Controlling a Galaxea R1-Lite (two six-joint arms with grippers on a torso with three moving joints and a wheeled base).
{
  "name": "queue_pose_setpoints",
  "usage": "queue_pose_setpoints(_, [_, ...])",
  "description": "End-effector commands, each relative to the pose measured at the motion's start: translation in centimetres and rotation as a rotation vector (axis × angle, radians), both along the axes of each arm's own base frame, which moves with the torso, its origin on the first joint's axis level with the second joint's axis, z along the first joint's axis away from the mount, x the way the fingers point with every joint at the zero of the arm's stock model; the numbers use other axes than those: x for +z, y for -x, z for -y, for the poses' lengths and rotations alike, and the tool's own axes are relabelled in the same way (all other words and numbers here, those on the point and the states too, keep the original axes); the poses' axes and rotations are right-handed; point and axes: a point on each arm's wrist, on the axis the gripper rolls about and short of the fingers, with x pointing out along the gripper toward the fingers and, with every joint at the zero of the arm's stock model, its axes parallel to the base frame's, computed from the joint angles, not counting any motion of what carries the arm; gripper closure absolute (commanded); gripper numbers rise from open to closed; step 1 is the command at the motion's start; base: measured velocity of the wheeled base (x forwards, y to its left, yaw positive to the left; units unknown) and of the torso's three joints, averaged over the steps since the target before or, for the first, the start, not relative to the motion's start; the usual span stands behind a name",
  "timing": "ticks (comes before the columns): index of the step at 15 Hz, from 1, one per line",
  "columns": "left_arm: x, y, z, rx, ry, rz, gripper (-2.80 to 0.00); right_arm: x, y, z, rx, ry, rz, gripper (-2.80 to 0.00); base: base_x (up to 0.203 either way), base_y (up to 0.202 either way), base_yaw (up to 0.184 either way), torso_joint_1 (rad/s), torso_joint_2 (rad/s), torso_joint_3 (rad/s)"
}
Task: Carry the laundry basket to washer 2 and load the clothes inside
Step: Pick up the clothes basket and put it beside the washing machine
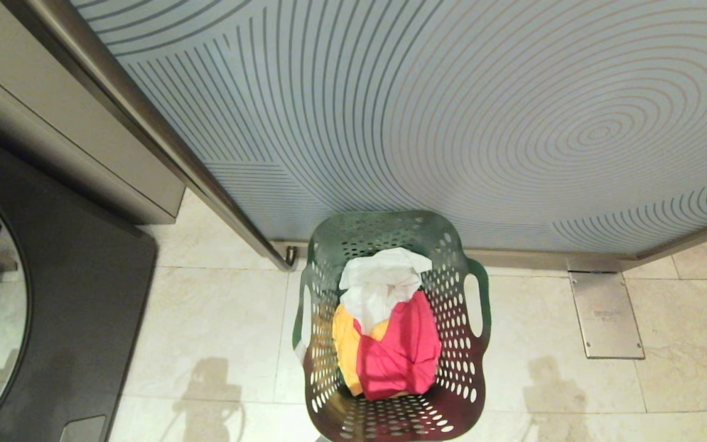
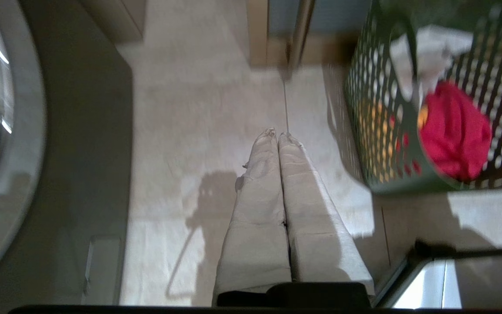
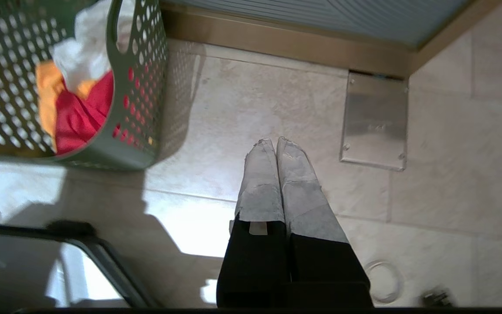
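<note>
Risk, washer: a dark grey washer (image 1: pixel 53 294) stood just beside the laundry basket (image 1: pixel 390 423), on the robot's left; its number label was not visible, so it could have been the wrong machine, and loading it on a guess would spoil the task.
Risk, door: the patterned glass door (image 1: pixel 452 110) rose directly behind the basket, its metal frame (image 1: pixel 163 141) close by; a careless lift or turn could knock the flared rim against it.
Risk, basket: both oval handles needed an even hold; a lopsided lift would likely tip the basket.
Risk, clothes: the clothes (image 1: pixel 390 331), white on top, yellow-orange and pinkish-red beneath, were heaped loosely inside the basket and could spill if it tilted.
Left gripper: the left gripper (image 2: pixel 277 135) hung over bare tile between basket and washer, fingers pressed together, holding nothing, apart from the basket's wall.
Right gripper: the right gripper (image 3: pixel 273 141) hung on the basket's other side, near a floor plate (image 3: pixel 375 122), likewise closed and empty.
</note>
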Motion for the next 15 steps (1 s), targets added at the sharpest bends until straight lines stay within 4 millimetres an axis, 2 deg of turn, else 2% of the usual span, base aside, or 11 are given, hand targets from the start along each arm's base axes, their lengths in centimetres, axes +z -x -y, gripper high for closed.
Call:
queue_pose_setpoints(1, [2.1,0.7,0.0,0.000,-0.004,0.058,0.00,0.4,0.1,0.0,0.007,0.065,0.010,0.00,0.000,0.000,0.000,0.000,0.00,0.000])
queue_pose_setpoints(3, [6.7,2.1,0.0,0.002,-0.013,0.091,0.00,4.2,1.0,0.0,0.006,0.069,0.054,0.00,0.000,0.000,0.000,0.000,0.00,0.000])
queue_pose_setpoints(4, [9.8,2.6,0.0,-0.003,-0.014,0.084,0.00,7.4,1.5,0.0,0.006,0.037,0.066,0.00,0.000,0.000,0.000,0.000,0.00,0.000])
queue_pose_setpoints(5, [12.6,2.2,0.0,-0.029,-0.014,0.030,0.00,10.3,1.2,0.0,0.014,-0.017,0.026,0.00,0.000,0.000,0.000,0.000,0.00,0.000])
queue_pose_setpoints(6, [14.7,0.3,0.1,-0.087,-0.012,-0.072,0.00,12.3,-0.3,-0.1,0.031,-0.095,-0.076,0.00,0.000,0.000,0.000,0.000,0.00,0.000])
queue_pose_setpoints(8, [16.3,-4.9,0.6,-0.237,0.014,-0.308,0.00,14.2,-4.6,-0.3,0.082,-0.279,-0.319,0.00,0.000,0.000,0.000,0.000,0.00,0.000])
queue_pose_setpoints(9, [16.4,-7.2,0.8,-0.309,0.033,-0.398,0.00,14.5,-6.5,-0.4,0.118,-0.363,-0.425,-2.39,0.000,0.000,0.000,0.000,0.00,0.000])
queue_pose_setpoints(10, [16.2,-9.1,1.1,-0.381,0.051,-0.470,0.00,14.6,-8.1,-0.6,0.145,-0.443,-0.518,-2.80,0.000,0.000,0.000,0.000,0.00,0.000])
queue_pose_setpoints(11, [15.4,-10.4,1.5,-0.441,0.066,-0.542,-2.80,14.4,-9.2,-0.7,0.161,-0.526,-0.607,-2.80,0.000,0.000,0.000,0.000,0.00,0.000])
queue_pose_setpoints(13, [12.8,-10.9,2.2,-0.500,0.051,-0.666,-2.80,13.6,-10.0,-1.0,0.194,-0.596,-0.713,-2.80,0.000,0.000,0.000,0.000,0.00,0.000])
queue_pose_setpoints(15, [10.9,-12.5,2.9,-0.438,0.004,-0.767,-2.80,12.5,-11.9,-1.4,0.190,-0.605,-0.824,-2.80,0.000,0.000,0.000,0.000,0.00,0.000])
